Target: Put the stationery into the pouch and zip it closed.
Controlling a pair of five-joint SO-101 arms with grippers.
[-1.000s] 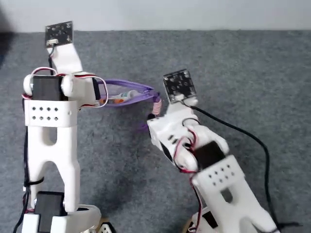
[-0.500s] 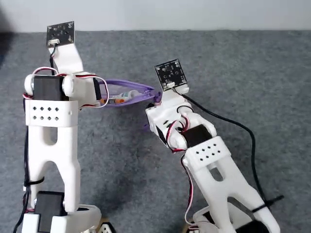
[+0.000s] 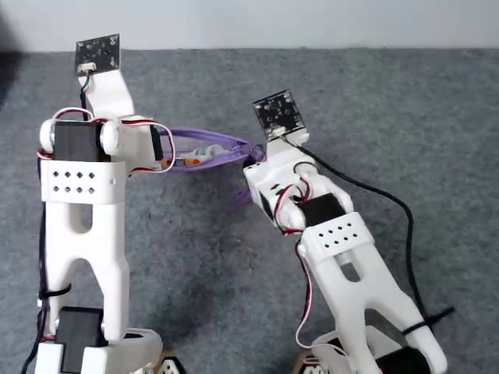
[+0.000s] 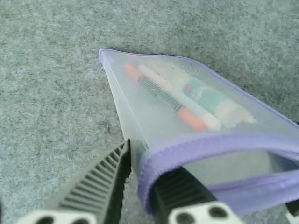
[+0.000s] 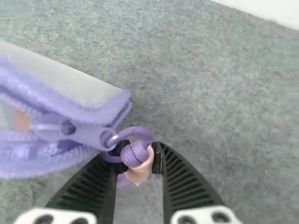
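Purple-edged and see-through, a flat pouch (image 3: 204,147) hangs over a grey, carpet-like counter (image 3: 390,117) between two white robot arms, seen from above. Its mouth gapes: the two purple rims bow apart into a narrow lens shape.

Inside the pouch sits the stationery (image 4: 180,100). It is made up of a thin pen with orange ends, a white pen beside it, and a stubby tube with green markings. All three lie lengthwise and close together against the clear wall.

At the end of the pouch nearest the left arm, the left pincer (image 4: 140,172) is closed down on the purple rim. The fabric band is pinched between its two ribbed black fingers, and that end of the pouch is raised well off the counter.

At the opposite end, the zip slider (image 5: 84,133) sits right at the corner of the pouch. A loop of purple cord (image 5: 135,140) hangs from it, ending in a knot with a pale pink tip. The right pincer (image 5: 135,156) is nearly closed, and its two black fingers squeeze that knot between them well above the counter.

From above, the right arm angles in towards the pouch's corner, and a black cable (image 3: 374,201) trails from it across the counter.
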